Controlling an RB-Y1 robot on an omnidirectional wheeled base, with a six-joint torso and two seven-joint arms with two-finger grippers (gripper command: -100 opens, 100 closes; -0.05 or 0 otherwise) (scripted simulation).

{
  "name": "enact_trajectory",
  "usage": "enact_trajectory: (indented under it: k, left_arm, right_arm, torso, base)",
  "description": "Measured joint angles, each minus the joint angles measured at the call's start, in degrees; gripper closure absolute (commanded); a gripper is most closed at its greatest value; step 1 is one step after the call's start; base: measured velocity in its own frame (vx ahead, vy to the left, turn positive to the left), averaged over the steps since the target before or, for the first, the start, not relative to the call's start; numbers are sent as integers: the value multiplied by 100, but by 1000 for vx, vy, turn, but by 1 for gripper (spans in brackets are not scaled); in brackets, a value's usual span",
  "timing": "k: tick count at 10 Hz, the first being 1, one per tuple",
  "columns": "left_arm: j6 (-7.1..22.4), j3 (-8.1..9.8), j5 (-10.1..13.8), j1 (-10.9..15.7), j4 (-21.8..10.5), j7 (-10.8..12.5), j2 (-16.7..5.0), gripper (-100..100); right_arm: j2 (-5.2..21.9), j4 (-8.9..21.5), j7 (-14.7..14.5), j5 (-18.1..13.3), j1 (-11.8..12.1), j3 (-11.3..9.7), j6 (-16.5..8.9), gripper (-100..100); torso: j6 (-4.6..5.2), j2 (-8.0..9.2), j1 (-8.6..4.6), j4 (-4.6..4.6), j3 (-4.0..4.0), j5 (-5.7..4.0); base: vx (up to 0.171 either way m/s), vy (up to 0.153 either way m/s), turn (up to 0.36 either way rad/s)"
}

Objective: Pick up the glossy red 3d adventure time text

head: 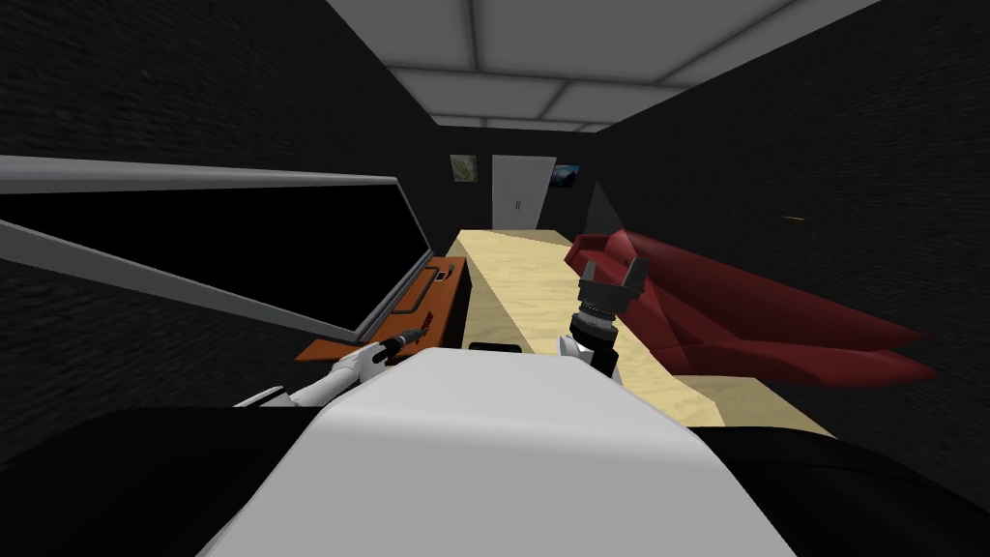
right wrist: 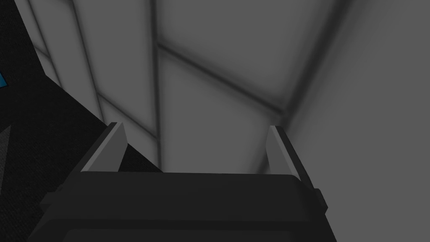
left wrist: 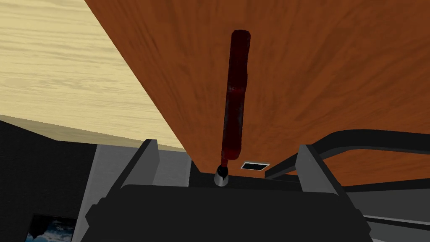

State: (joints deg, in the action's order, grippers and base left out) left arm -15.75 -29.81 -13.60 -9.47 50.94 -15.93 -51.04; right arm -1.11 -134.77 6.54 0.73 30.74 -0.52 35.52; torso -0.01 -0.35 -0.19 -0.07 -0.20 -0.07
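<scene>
- Left wrist view: approach step, aimed at dark red text (left wrist: 235, 105) on brown wooden top (left wrist: 336, 63), left gripper (left wrist: 229, 145) spread open.
- Next: advance, then close on its thin sides.
- Right gripper (head: 613, 269) raised, open, empty.

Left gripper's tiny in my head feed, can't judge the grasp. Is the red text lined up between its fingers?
Observer: Yes. The left wrist view shows the dark red text as a thin strip on the orange-brown wood, running straight out from the middle of the left gripper.
Operator: Fingers on it?
Observer: No. Both fingers stand open, clear of the strip on either side.
Operator: Right gripper carrying anything?
Observer: No, the right gripper is open with nothing between its fingers.
</scene>
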Motion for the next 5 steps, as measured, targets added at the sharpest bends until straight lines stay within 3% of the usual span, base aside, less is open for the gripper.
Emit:
enact_trajectory:
  k: [2, 5]
  left_arm:
    - [-82, -165, -66, 120, -316, 77, -89, -100]
    - [-147, -277, -109, 204, -559, 140, -162, -100]
  right_arm:
    - [0, 0, 0, 0, 0, 0, 0, 0]
    - [0, 0, 0, 0, -1, 0, 0, 0]
  torso:
    - [0, -7, -13, -2, -5, -3]
    - [-2, 27, 9, 5, 14, 2]
  base:
    - [105, -84, -39]
    - [29, -19, -10]
